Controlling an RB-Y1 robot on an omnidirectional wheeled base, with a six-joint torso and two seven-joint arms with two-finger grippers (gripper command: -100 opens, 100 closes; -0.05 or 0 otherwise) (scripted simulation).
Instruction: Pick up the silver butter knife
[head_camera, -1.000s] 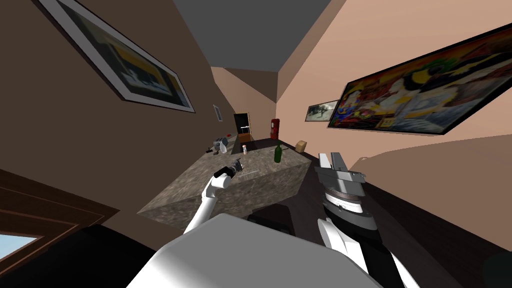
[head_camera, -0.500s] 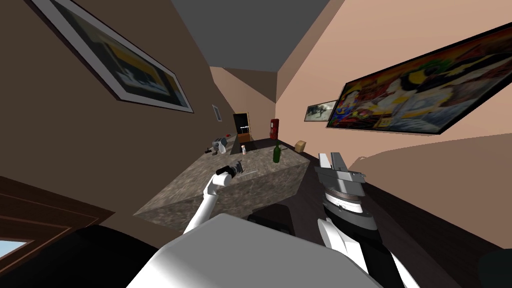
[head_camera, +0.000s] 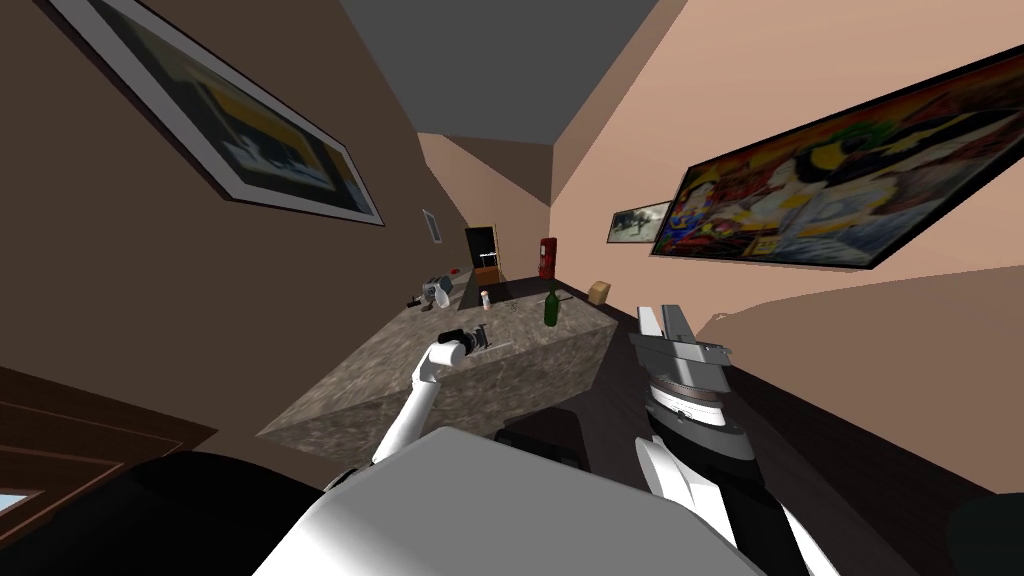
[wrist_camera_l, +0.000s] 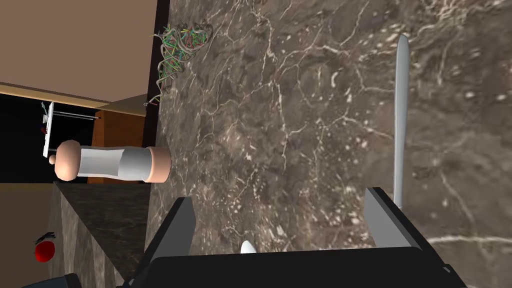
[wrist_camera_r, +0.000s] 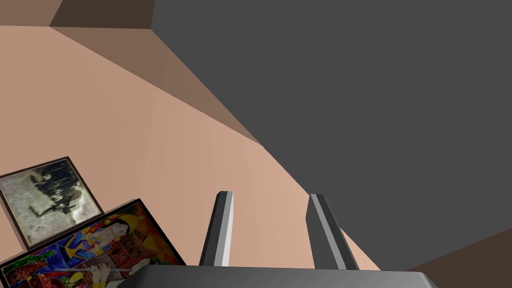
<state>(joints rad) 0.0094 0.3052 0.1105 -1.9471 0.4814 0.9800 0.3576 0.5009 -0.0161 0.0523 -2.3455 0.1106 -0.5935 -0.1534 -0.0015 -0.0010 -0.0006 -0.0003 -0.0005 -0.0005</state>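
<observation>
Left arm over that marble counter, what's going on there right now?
The robot's left claw hovers open, low over the marble counter, going for the silver butter knife. The knife lies flat on the counter, in line with one finger rather than between the two, so nothing is gripped yet. A white-and-tan shaker stands off to the other side. The right claw is held up with nothing between its fingers.

Brown veined counter bearing a green bottle, an upright shaker with tan ends near its edge, and a tangle of coloured wire. Large colourful painting on the peach wall.
</observation>
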